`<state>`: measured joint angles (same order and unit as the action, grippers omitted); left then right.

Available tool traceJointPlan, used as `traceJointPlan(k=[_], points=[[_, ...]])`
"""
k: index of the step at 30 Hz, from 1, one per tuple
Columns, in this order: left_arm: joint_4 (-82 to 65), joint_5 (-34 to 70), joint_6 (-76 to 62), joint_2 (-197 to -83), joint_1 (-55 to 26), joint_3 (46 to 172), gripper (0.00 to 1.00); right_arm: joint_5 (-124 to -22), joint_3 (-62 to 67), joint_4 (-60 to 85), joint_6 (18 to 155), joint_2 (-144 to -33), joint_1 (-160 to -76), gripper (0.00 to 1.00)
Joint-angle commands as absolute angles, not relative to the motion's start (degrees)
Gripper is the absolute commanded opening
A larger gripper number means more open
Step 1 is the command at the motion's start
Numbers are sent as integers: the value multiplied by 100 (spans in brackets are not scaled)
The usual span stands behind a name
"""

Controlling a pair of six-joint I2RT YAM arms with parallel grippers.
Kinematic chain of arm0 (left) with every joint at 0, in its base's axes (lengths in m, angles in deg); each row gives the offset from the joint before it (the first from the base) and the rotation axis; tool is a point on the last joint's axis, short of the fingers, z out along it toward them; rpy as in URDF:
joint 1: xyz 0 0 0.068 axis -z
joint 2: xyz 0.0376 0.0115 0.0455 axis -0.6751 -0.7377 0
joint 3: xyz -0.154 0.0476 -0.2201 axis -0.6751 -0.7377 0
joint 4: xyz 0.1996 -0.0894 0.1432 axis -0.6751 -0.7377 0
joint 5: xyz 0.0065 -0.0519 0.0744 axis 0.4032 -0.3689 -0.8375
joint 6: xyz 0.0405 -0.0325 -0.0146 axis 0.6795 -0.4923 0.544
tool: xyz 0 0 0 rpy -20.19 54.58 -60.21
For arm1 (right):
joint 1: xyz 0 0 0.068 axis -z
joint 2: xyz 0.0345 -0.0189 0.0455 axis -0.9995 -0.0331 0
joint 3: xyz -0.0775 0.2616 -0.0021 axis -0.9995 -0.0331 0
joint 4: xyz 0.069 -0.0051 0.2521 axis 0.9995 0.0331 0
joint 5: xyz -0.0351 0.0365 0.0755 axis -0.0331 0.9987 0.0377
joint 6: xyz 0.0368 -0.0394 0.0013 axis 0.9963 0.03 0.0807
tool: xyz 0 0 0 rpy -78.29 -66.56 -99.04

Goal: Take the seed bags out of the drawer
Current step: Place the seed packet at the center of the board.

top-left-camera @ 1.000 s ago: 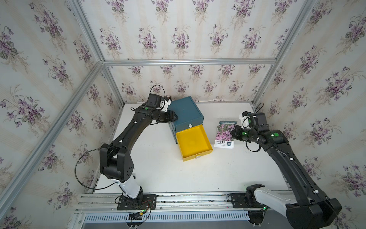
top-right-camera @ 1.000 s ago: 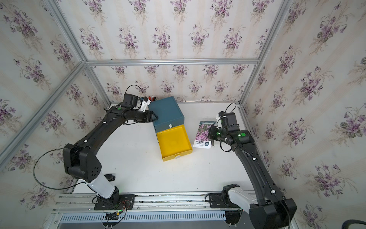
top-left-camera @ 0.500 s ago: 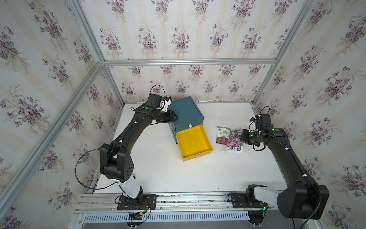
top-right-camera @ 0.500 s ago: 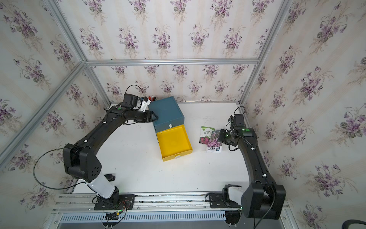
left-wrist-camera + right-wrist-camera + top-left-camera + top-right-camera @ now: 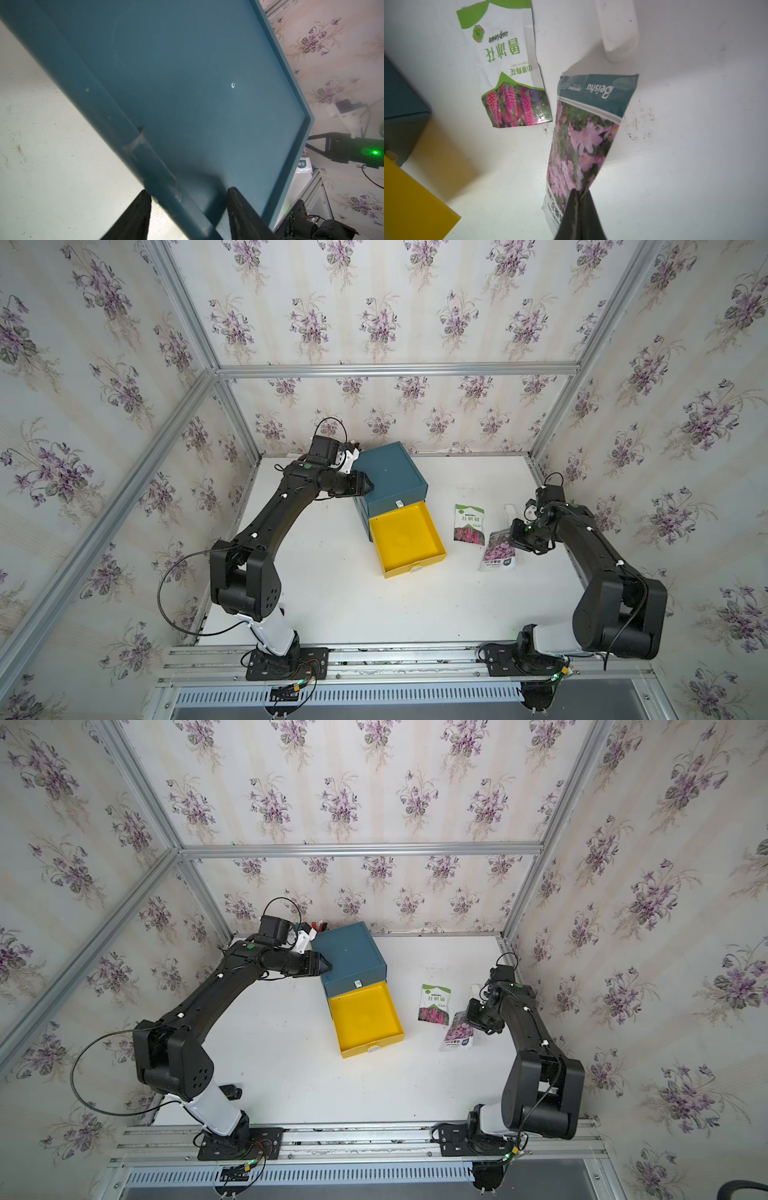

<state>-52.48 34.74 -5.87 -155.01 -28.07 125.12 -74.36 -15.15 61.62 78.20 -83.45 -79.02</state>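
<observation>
swinging the pink packet (image 5: 583,135) away from the drawer (image 5: 435,533) is what just happened. a second ago the right arm had it up just beside the drawer's right side. now it's carried a little to the right and toward the front of the desk (image 5: 332,593) and hangs low and tilted. i can't tell if its lower end is on the surface yet.

that move also uncovered the green packet (image 5: 469,524), lying flat between the drawer and the pink one, a bit nearer the back edge. the yellow drawer is pulled out and looks empty in both top views, so my guess is this is the last bag, and all that's left is letting go. there's a white strip (image 5: 509,512) just behind the pink packet. it might be the third bag face down, honestly can't say.

the right fingers (image 5: 578,199) are pinched completely together on the side edge of the pink packet, near its white printed end. the left fingers (image 5: 236,205) sit either side of the top rim of the blue cabinet (image 5: 390,472) along its left side, open around it.
</observation>
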Motion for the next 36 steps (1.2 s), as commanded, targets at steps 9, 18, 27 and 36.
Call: traceJointPlan(k=[9,18,27,36], points=[[-6535,2833,-254,-15693,-2800,12493,61,-8140,-1520,6226,8065,-9089,-7888,0],[-6572,2857,-186,-15758,-2847,12571,61,-8646,-1509,6218,8233,-9309,-7887,20],[-6599,2869,-147,-15751,-2874,12591,61,-8668,-1486,6178,8170,-9028,-7898,53],[-6613,2882,-134,-15749,-2878,12617,61,-7980,-1521,6270,8054,-8300,-8634,68]])
